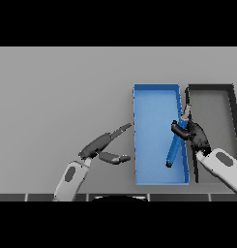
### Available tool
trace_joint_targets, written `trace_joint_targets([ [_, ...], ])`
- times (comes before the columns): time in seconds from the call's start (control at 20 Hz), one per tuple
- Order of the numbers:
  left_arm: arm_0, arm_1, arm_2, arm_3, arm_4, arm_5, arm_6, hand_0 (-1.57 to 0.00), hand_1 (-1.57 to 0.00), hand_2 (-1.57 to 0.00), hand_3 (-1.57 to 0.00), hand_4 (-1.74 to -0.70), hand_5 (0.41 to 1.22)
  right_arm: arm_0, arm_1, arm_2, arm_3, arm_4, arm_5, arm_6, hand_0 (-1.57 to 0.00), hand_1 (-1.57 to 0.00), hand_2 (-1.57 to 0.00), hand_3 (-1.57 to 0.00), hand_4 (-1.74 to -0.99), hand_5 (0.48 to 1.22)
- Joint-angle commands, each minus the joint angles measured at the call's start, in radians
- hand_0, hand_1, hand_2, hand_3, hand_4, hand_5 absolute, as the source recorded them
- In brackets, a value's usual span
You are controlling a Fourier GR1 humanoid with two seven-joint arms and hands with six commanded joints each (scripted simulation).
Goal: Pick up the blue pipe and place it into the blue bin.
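Observation:
A blue pipe [175, 147] slants inside the blue bin [151, 135], its lower end near the bin's floor and its upper end by the right wall. My right hand [193, 133] hovers over the bin's right wall, fingers curled round the pipe's upper part. My left hand [104, 145] rests over the table to the left of the bin, fingers straight and thumb spread, holding nothing.
A dark grey bin [225, 104] stands directly right of the blue one, a narrow gap between their walls. My right forearm [222, 167] crosses the dark bin's near right corner. Bare grey table [57, 97] stretches to the left and back.

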Motion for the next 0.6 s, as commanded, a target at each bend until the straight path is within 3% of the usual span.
trace_joint_targets([
  [0.0,0.002,0.002,-0.001,-0.006,0.001,0.0,-0.007,0.0,0.0,0.0,0.0,-0.89,0.426,-0.032,-0.008,0.045,0.011,-0.016,0.002,0.0,-0.1,-0.09,-0.09,-0.05,-1.071,0.868],
  [0.3,0.008,0.008,0.001,0.0,-0.007,0.003,-0.007,0.0,0.0,0.0,0.0,-0.89,0.429,-0.088,-0.027,0.136,0.037,-0.012,0.018,0.0,-0.03,-0.02,-0.02,-0.01,-1.036,0.713],
  [0.55,0.016,0.01,-0.003,-0.011,-0.005,0.0,-0.01,0.0,0.0,0.0,0.0,-0.89,0.431,-0.116,-0.016,0.155,0.05,-0.02,0.027,-0.001,-0.01,-0.01,-0.01,0.0,-1.022,0.665],
])
